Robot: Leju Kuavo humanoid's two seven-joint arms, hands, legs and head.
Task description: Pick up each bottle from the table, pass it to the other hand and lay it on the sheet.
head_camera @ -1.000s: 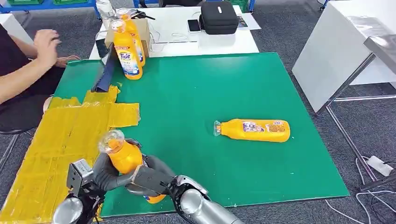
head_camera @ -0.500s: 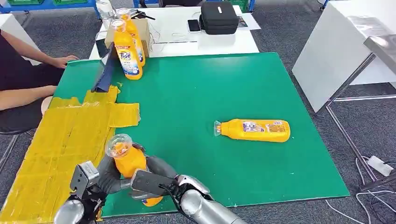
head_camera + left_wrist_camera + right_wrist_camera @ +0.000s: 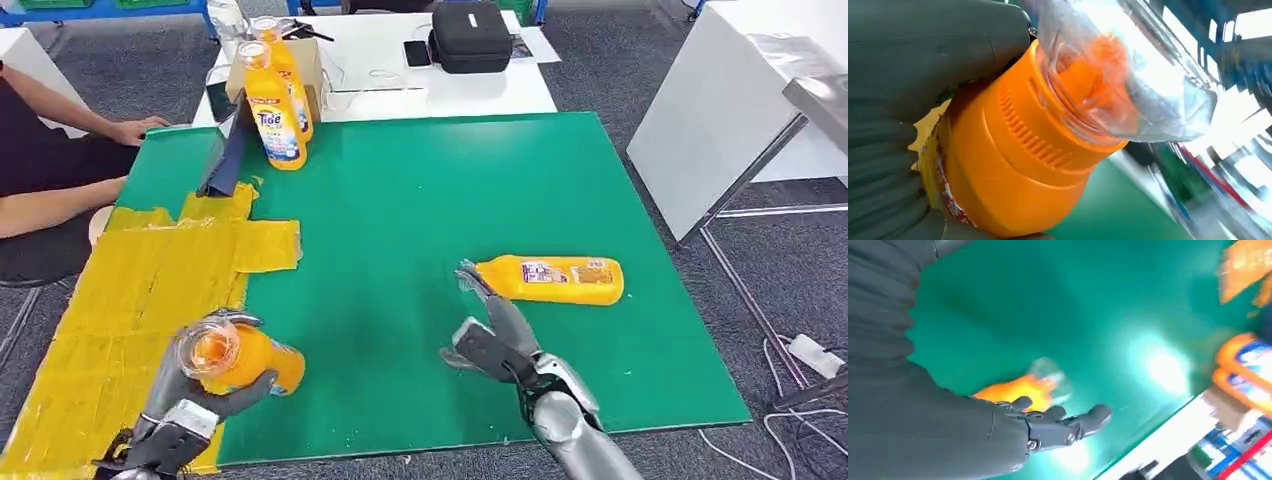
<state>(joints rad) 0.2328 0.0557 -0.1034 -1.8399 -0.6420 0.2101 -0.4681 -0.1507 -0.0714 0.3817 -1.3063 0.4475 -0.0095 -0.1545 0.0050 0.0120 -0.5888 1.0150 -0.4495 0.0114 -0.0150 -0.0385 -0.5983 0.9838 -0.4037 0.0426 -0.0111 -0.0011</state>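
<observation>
My left hand (image 3: 185, 405) grips an orange bottle (image 3: 240, 358) with a clear cap near the front edge, where the yellow sheet (image 3: 140, 290) meets the green mat; the left wrist view shows the same bottle (image 3: 1023, 150) close up in that hand (image 3: 908, 90). My right hand (image 3: 495, 340) is open and empty above the mat, just in front of the cap end of a second orange bottle (image 3: 550, 279) lying on its side. In the right wrist view the open hand (image 3: 1048, 425) hovers over that lying bottle (image 3: 1020, 388). Two more bottles (image 3: 272, 100) stand upright at the back left.
A person's arms (image 3: 70, 165) rest at the table's left edge. A dark blue bar (image 3: 225, 155) leans by the standing bottles. Behind the green mat (image 3: 420, 190) a white table (image 3: 450, 85) carries a black case (image 3: 468, 38). A white panel (image 3: 720, 120) stands at right.
My right hand has let go of the held bottle and swung right toward the lying bottle. My left hand has carried its bottle left, tilting it toward the yellow sheet.
</observation>
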